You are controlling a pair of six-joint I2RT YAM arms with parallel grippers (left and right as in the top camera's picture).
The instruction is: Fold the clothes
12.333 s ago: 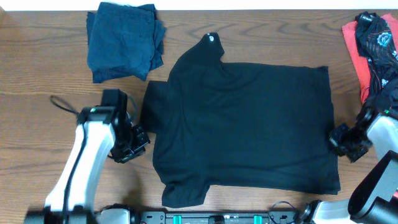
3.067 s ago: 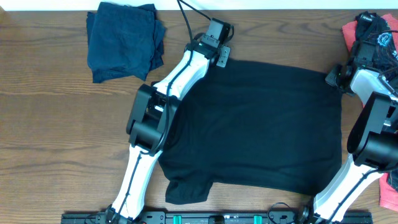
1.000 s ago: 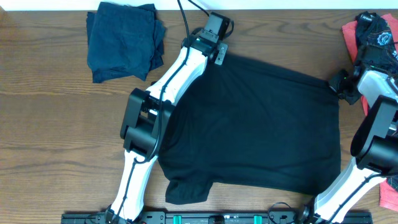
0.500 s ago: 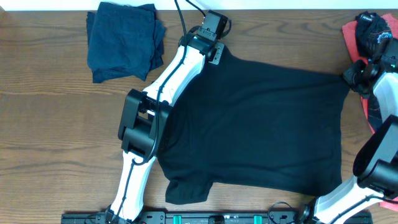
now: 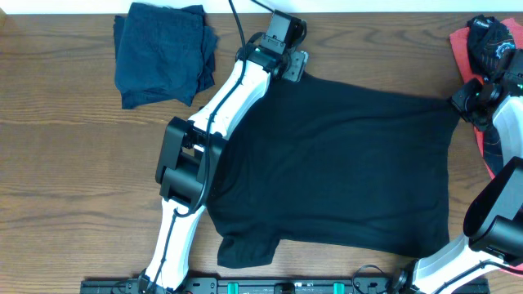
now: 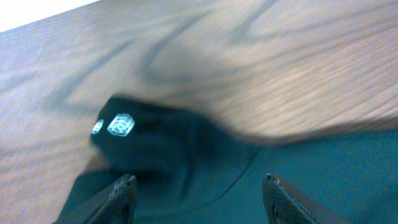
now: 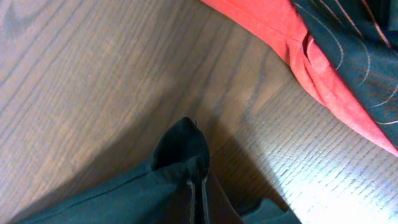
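Observation:
A black T-shirt (image 5: 335, 163) lies spread flat across the table. A fold of it with a small white logo (image 6: 120, 126) shows in the left wrist view. My left gripper (image 5: 292, 65) hovers at the shirt's far left corner. It is open (image 6: 199, 184), its fingertips (image 6: 126, 185) wide apart over the fabric and holding nothing. My right gripper (image 5: 464, 96) is at the shirt's far right corner, shut (image 7: 199, 186) on a pinch of the black hem (image 7: 183, 149).
A folded dark navy stack (image 5: 163, 53) sits at the far left of the table. A coral-red and black pile of clothes (image 5: 490, 49) lies at the far right edge, close beside the right gripper (image 7: 323, 56). Both arms reach over the shirt's sides.
My left gripper has opened and let go of the shirt's far left corner. My right gripper has moved to the far right corner and taken hold of it.

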